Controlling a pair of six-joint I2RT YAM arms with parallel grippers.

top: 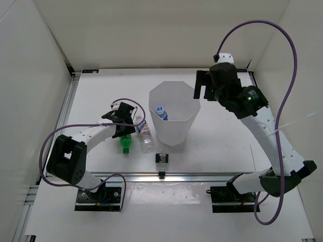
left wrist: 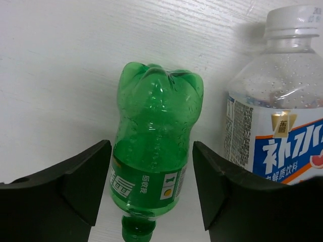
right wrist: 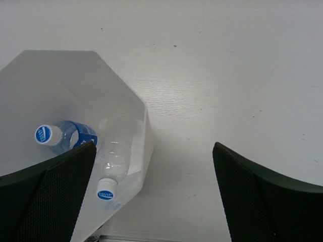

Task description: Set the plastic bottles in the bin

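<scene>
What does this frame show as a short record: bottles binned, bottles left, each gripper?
In bin: blue-label bottle, plain clear bottle
On table: green bottle, white-red label bottle, both lying left of the bin
Left gripper: open, fingers either side of the green bottle
Right gripper: open, holding nothing, beside the bin
Also on table: clear bottle with black label and cap, in front of the bin

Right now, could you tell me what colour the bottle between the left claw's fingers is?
The bottle is green, clearest in the left wrist view.
</scene>
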